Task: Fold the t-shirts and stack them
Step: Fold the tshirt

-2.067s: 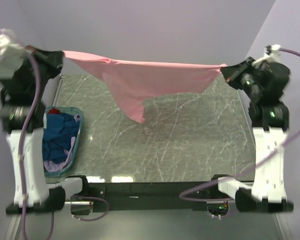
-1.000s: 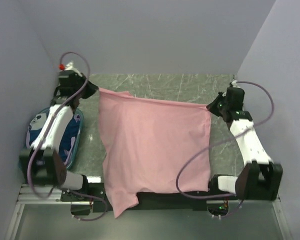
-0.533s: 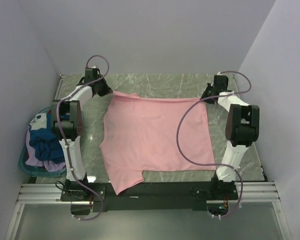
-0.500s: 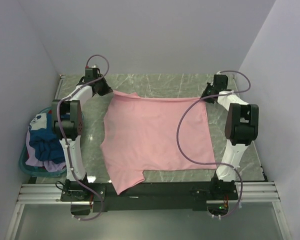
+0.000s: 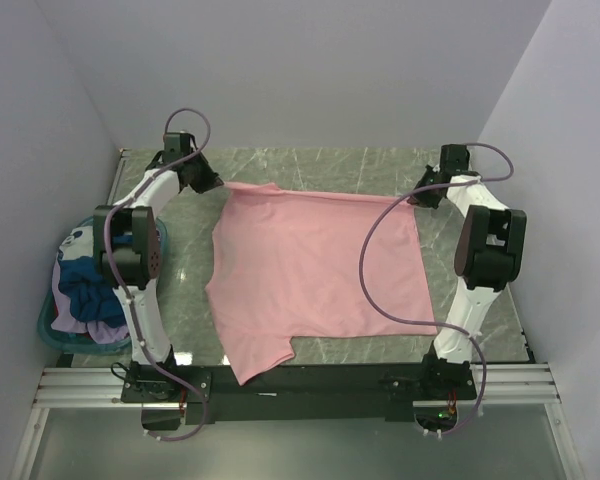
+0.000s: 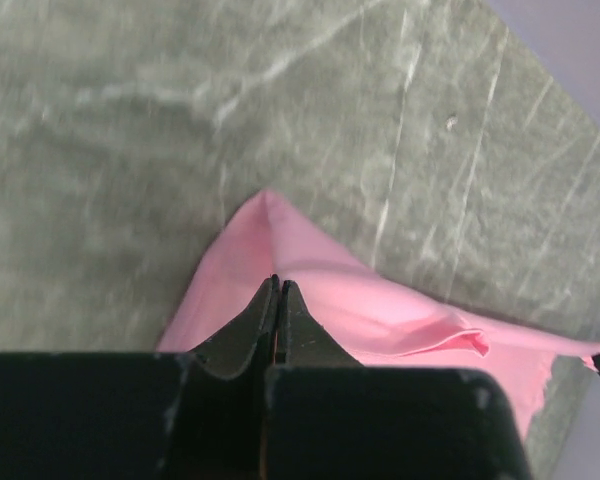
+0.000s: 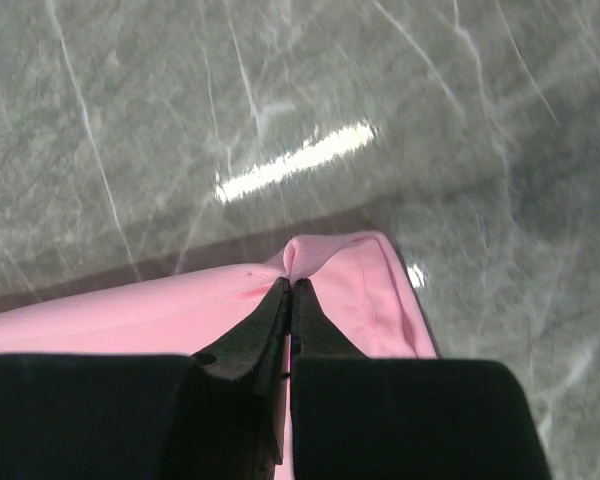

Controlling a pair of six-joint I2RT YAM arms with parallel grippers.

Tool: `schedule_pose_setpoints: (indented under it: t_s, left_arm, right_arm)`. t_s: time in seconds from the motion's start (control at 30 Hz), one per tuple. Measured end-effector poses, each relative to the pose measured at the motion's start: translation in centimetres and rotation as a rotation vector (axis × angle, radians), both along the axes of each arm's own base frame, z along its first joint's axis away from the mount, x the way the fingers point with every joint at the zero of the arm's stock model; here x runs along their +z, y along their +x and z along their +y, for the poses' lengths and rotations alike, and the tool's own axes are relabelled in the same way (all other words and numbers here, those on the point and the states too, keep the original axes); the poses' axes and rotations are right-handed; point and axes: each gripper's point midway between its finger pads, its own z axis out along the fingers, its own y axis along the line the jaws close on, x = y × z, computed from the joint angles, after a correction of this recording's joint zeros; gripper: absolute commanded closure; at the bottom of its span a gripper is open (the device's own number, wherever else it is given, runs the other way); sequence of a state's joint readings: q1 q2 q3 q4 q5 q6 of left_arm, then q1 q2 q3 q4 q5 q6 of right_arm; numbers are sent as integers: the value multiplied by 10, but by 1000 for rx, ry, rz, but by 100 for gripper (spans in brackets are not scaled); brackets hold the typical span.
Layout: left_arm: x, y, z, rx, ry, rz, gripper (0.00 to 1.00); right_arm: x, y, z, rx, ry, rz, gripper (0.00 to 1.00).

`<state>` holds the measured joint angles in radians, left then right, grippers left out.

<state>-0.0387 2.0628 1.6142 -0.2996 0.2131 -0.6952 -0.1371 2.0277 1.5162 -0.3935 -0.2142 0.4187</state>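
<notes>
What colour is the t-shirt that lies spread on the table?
The t-shirt is plain light pink, with no print visible. The top external view shows it best.

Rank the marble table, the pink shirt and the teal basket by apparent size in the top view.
1. marble table, largest.
2. pink shirt, spread over much of it.
3. teal basket, smallest, though partly hidden behind the left arm.

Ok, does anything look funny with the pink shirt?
Yes. The shirt lies a bit crooked, and its near left corner hangs past the table's near edge, over the black rail.
</notes>
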Motion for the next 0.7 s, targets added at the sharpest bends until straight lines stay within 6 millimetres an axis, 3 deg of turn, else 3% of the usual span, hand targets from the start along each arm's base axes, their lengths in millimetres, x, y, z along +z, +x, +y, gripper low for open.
schedule_pose_setpoints:
  t_s: [0.2, 0.3, 0.47, 0.7]
  left_arm:
    - [34, -42, 0, 21, -24, -1, 99]
    - [42, -59, 0, 28, -34, 6, 99]
    - [29, -87, 0, 35, -45, 79, 99]
    - [5, -134, 1, 46, -58, 191, 99]
  right_arm:
    - [20, -28, 4, -11, 24, 13, 100]
    - [29, -42, 6, -17, 26, 14, 100]
    - [32, -61, 5, -30, 15, 29, 100]
    - [13, -88, 6, -45, 11, 104, 100]
